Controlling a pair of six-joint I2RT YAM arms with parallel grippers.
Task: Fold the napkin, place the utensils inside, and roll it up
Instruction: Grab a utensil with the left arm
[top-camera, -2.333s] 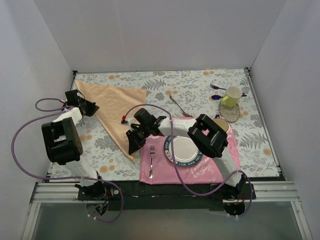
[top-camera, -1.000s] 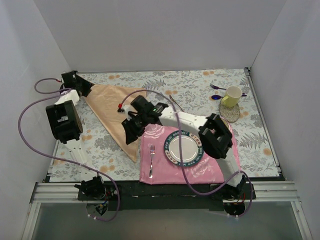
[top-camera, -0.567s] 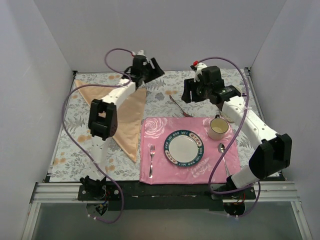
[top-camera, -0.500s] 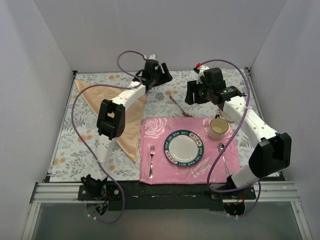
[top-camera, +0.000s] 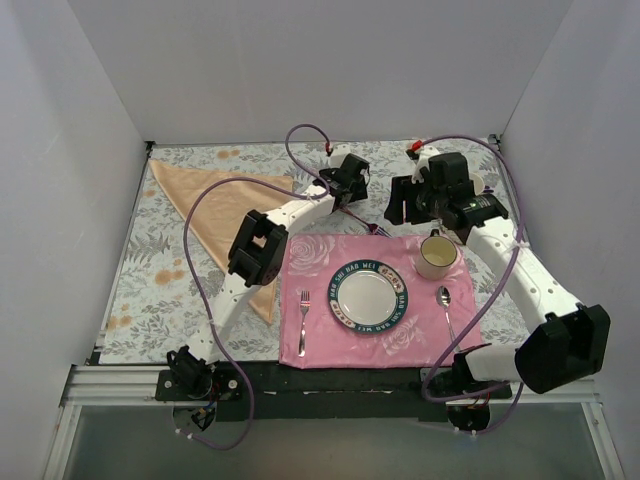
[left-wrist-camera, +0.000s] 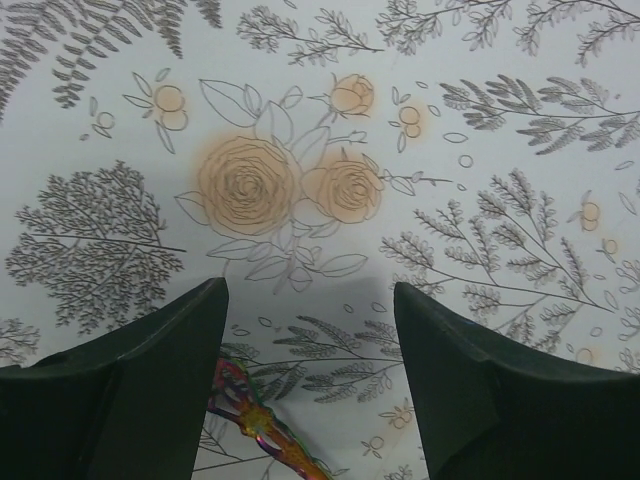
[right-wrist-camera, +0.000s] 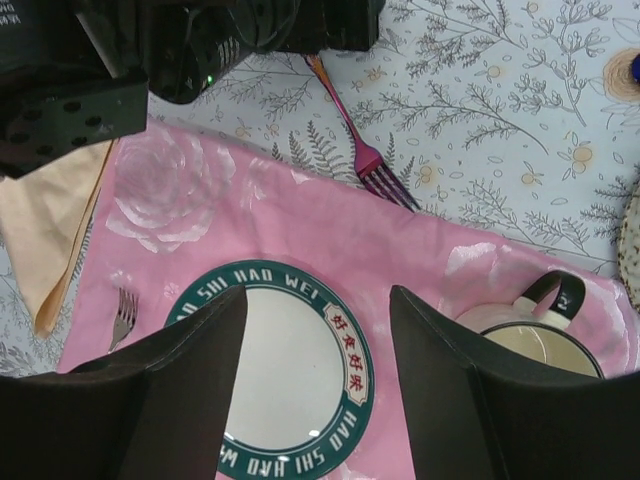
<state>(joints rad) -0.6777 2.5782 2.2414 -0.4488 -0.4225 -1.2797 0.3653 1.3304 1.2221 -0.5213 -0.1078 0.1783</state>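
Left hand (left-wrist-camera: 308, 290), spread, is hovering over the fork (right-wrist-camera: 362, 145) (lying apart from the folded napkin (top-camera: 215, 208) at left); right hand (right-wrist-camera: 317, 292) is hanging spread too. Filling and rolling are waiting.

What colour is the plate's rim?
The rim is dark green, lettered; best in right wrist view.

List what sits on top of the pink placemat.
On the pink placemat: a green-rimmed plate, a silver fork left of it, a silver spoon right of it and a cream mug. Whatever lies under the plate and mug is covered.
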